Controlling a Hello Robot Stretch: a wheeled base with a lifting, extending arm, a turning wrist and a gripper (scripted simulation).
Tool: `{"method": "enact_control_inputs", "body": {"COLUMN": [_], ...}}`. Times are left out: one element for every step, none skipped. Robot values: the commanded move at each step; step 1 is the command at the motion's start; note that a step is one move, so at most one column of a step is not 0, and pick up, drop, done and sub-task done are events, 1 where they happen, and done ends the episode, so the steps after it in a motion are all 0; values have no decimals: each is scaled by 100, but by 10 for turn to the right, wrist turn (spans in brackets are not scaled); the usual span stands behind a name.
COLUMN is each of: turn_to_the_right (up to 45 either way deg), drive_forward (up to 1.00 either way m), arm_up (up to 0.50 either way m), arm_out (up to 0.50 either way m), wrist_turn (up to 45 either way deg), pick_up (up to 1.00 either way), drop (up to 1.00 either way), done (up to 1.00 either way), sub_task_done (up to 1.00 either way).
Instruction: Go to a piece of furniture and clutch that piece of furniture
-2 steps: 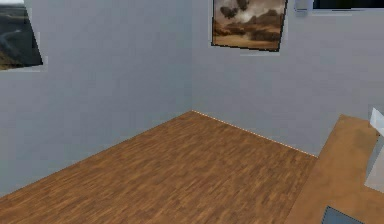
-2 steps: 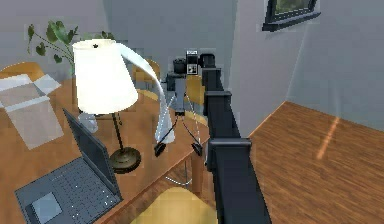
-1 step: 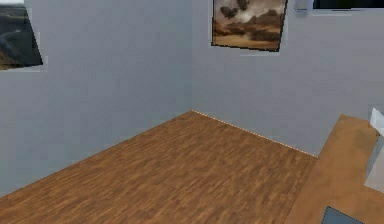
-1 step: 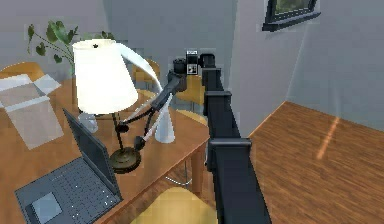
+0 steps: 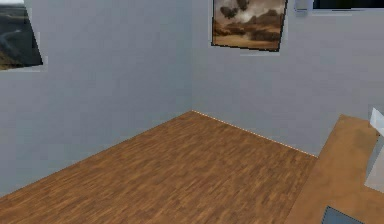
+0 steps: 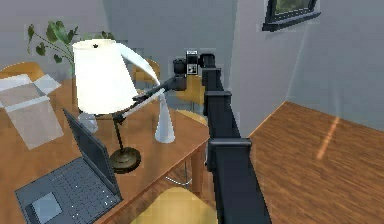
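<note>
The furniture in question is most likely the wooden surface point(image 6: 25, 160), which takes up the left half of the arm side view. Its edge also shows at the forward view's right point(image 5: 345, 160). It carries a desk lamp point(image 6: 100, 78) with a white shade, a laptop point(image 6: 68, 188), a white cone point(image 6: 165, 125), a pale box point(image 6: 30, 105) and a leafy plant point(image 6: 55, 38) at the far end. A yellow chair point(image 6: 185, 208) stands against its near side.

The arm point(image 6: 225, 140) reaches out across the surface, and the pincer point(image 6: 172, 82) slants from its far end back to the lamp, just under the shade. The pictures do not settle whether the pincer's fingers are spread or pressed together. Nor do they show whether it has hold of anything, since the lamp and surface lie right at and behind it.

Judging by this, the approach looks done: the robot stands beside the surface with its arm extended. What is left is the clutching itself, and no firm grip on the wood can be confirmed.
</note>
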Motion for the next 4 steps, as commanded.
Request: {"method": "enact_control_inputs", "body": {"turn_to_the_right": [0,0,0,0], "drive_forward": [0,0,0,0], "arm_up": [0,0,0,4], "arm_out": [0,0,0,0], "wrist_turn": [450,120,0,0], "pick_up": [0,0,100,0], "drop": [0,0,0,0], "done": [0,0,0,0], "sub_task_done": [0,0,0,0]}}
